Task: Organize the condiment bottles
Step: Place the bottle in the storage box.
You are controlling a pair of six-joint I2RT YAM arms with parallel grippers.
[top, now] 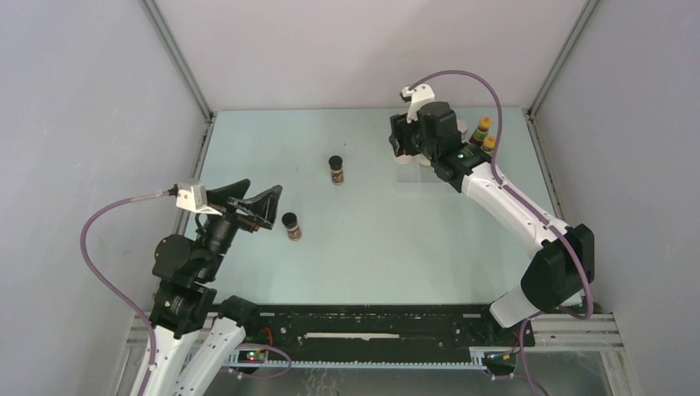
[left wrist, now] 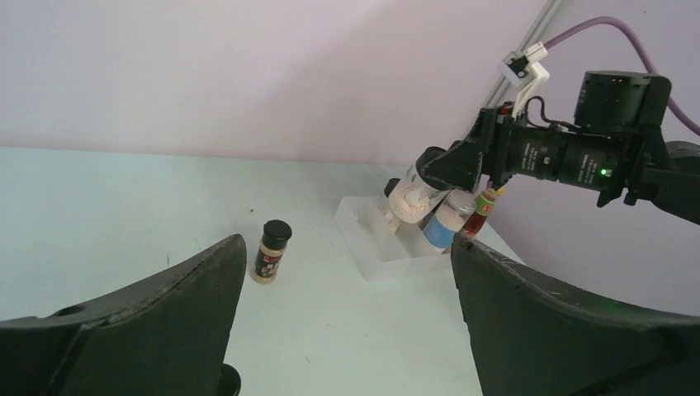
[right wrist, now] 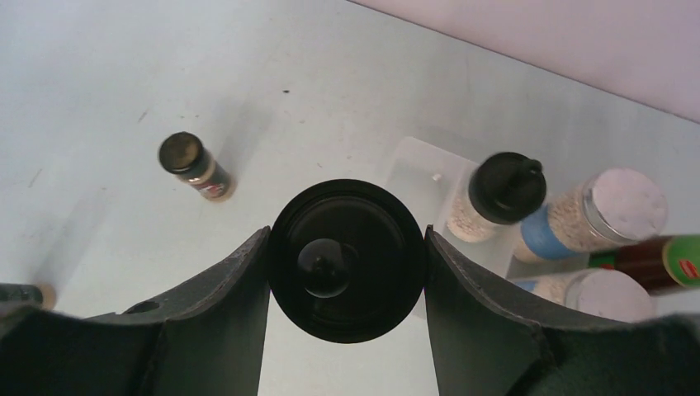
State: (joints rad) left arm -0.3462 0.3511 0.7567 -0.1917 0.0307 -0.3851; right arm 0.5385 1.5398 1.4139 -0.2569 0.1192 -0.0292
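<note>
My right gripper (right wrist: 347, 234) is shut on a black-lidded pale jar (right wrist: 347, 264) and holds it tilted over a clear stepped rack (left wrist: 369, 241) at the back right. On the rack stand a second black-lidded pale jar (right wrist: 494, 195), two grey-lidded blue-labelled jars (right wrist: 601, 211) (right wrist: 596, 294) and two red sauce bottles (right wrist: 652, 261). The top view shows two red bottles (top: 481, 129) (top: 489, 144). Two tiny dark jars (top: 336, 170) (top: 290, 226) stand upright mid-table. My left gripper (top: 264, 196) is open and empty, just left of the nearer tiny jar.
Grey enclosure walls and metal frame posts (top: 177, 58) close in the table's back and sides. My right arm (top: 512, 202) stretches across the right half of the table. A black rail (top: 371, 330) runs along the near edge.
</note>
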